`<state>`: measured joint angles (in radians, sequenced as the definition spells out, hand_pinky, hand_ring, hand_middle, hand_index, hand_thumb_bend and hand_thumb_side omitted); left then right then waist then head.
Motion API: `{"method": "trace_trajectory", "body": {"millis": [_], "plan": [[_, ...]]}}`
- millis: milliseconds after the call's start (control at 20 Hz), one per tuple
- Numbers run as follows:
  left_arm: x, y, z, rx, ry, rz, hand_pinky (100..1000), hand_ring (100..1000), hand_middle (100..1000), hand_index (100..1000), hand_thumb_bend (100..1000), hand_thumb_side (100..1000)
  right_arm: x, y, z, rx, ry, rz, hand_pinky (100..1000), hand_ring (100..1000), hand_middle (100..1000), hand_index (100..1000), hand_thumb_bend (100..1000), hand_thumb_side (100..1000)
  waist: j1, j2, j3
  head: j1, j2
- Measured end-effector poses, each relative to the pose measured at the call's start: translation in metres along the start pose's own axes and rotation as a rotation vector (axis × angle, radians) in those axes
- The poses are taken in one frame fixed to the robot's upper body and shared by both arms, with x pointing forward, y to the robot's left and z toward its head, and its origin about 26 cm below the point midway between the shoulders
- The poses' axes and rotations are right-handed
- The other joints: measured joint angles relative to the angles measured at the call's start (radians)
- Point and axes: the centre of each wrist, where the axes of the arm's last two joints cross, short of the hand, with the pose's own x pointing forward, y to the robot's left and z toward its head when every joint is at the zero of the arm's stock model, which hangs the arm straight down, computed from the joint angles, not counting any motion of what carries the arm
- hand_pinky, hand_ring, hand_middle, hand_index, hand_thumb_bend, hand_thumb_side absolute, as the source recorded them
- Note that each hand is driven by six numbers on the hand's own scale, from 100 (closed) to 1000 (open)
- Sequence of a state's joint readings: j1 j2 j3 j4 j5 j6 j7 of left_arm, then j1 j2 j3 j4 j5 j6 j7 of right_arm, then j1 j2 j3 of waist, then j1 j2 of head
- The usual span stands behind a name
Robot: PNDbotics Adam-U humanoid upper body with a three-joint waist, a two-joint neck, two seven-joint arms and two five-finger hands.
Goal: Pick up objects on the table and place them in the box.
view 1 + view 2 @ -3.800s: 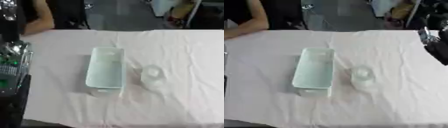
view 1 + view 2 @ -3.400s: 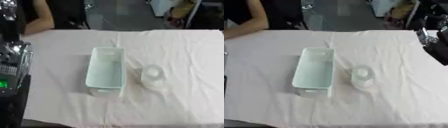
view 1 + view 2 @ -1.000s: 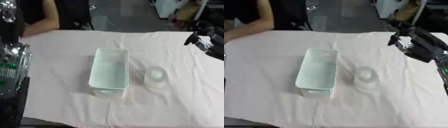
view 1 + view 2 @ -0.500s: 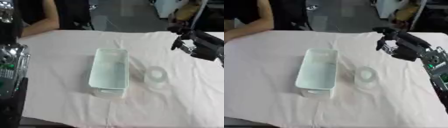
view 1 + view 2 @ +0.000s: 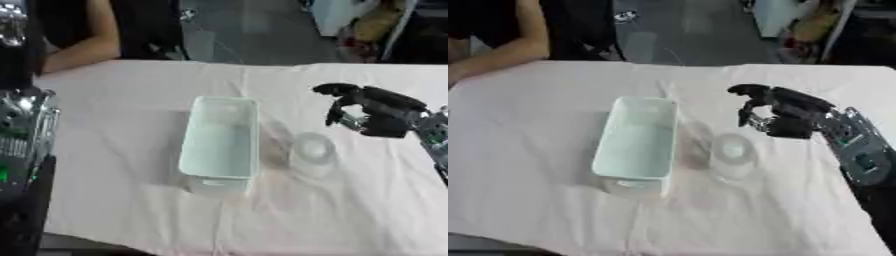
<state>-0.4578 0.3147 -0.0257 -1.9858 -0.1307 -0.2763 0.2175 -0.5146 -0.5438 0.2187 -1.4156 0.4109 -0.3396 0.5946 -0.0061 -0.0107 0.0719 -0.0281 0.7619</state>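
A pale green rectangular box [image 5: 220,140] sits on the pink cloth, long side running away from me, with nothing visible inside. Just right of it lies a small clear round object [image 5: 312,149], like a transparent cup or lid. My right hand [image 5: 367,111] hovers above and to the right of the clear object, fingers curled downward with a gap between thumb and fingers, holding nothing. In the right eye view the same hand [image 5: 776,114] sits just up-right of the clear object [image 5: 732,149]. My left arm [image 5: 19,145] shows at the left edge; its hand is not visible.
The table is covered by a pink cloth [image 5: 131,100]. A person's bare arm [image 5: 79,45] rests at the far left edge of the table. Clutter stands on the floor beyond the far edge.
My right arm has come in from the upper right and moved left and down, now close above the clear object. The box and clear object have stayed put.
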Motion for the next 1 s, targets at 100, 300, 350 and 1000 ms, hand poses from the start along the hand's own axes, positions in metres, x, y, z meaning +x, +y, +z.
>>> {"method": "trace_trajectory", "body": {"millis": [100,300,350,1000], "plan": [[0.000,0.000,0.000,-0.001,-0.001,0.002,524,593,670,773,100,778,-0.002,0.006,-0.005,0.003,0.002,-0.008,1000,1000,1000,633,100,1000,0.001,0.000,0.002,0.000,0.000],[0.000,-0.001,0.000,-0.003,-0.001,0.005,524,593,670,773,100,778,-0.003,0.017,-0.016,0.000,-0.001,-0.026,1000,1000,1000,643,100,1000,0.003,0.000,0.005,-0.008,0.000],[0.000,-0.001,0.000,-0.004,-0.002,0.006,524,593,670,773,100,778,-0.003,0.018,-0.018,-0.002,-0.004,-0.028,1000,1000,1000,643,100,1000,0.003,0.000,0.005,-0.009,0.000],[0.000,-0.002,0.000,-0.004,-0.004,0.008,525,594,670,772,100,777,-0.010,0.043,-0.032,0.023,0.015,-0.071,1000,1000,1000,627,100,1000,0.003,0.000,0.008,-0.017,-0.001]]}}
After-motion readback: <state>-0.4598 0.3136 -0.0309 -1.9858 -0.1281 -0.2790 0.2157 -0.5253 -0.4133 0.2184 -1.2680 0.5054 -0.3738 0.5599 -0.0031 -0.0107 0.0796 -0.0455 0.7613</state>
